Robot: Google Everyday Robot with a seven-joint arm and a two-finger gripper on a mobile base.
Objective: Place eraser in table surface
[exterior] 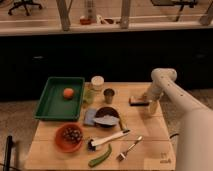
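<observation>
Camera view: green rectangular plastic tray (52, 106) holds one orange ball (68, 92); round orange bowl (56, 139) holds dark clustered pieces. White robot arm (172, 92) bends down from its elbow over the right side of the light wooden table surface (147, 128). Gripper (151, 106) sits low, just beside the small tan-topped, dark-based eraser (136, 101); whether it grips anything cannot be told.

White arm (186, 106) enters from lower right, elbow high; tool (149, 103) hangs low, left of elbow.

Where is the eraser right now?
In the camera view, the eraser is at the right side of the table surface, between the metal cup and the gripper close beside it.
</observation>
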